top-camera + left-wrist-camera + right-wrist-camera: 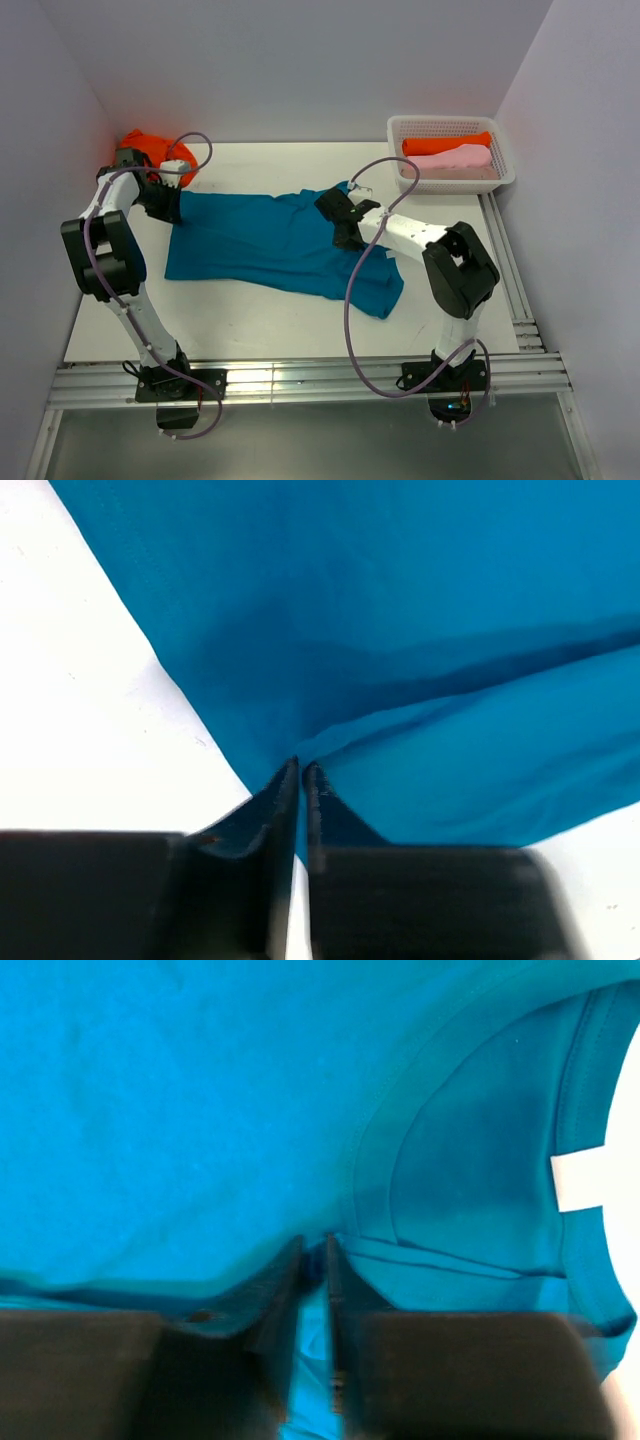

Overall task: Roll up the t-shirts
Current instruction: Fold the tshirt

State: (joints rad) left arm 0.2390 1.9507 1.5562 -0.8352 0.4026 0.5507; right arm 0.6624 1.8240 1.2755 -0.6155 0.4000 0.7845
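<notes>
The table [250, 325] is white, walled on the left, far and right sides, with rails along its near and right edges. The teal shirt [260, 240] lies flat across the middle. Its long axis runs left to right and dips a little toward the near right. The straight hem faces left, the collar [580, 1080] faces right, and one sleeve trails toward the near right. Bare table lies open in a broad band between the shirt and the near edge. A narrower strip lies behind it and a wider one to its right.

The basket [452, 186] sits in the far right corner, well apart from the teal shirt, and holds an orange roll [445, 144] and a pink roll [455, 158]. An orange shirt [145, 145] is bunched in the far left corner behind the left arm.

The left gripper [300, 765] is at the hem's far corner. Its jaws are almost together, pinching the cloth edge, and creases fan out from the tips. The right gripper [315, 1240] is at the shoulder beside the collar. Its jaws stand a slit apart with teal cloth in the slit, and I cannot tell whether they grip it. A white label [580, 1178] shows inside the collar.
</notes>
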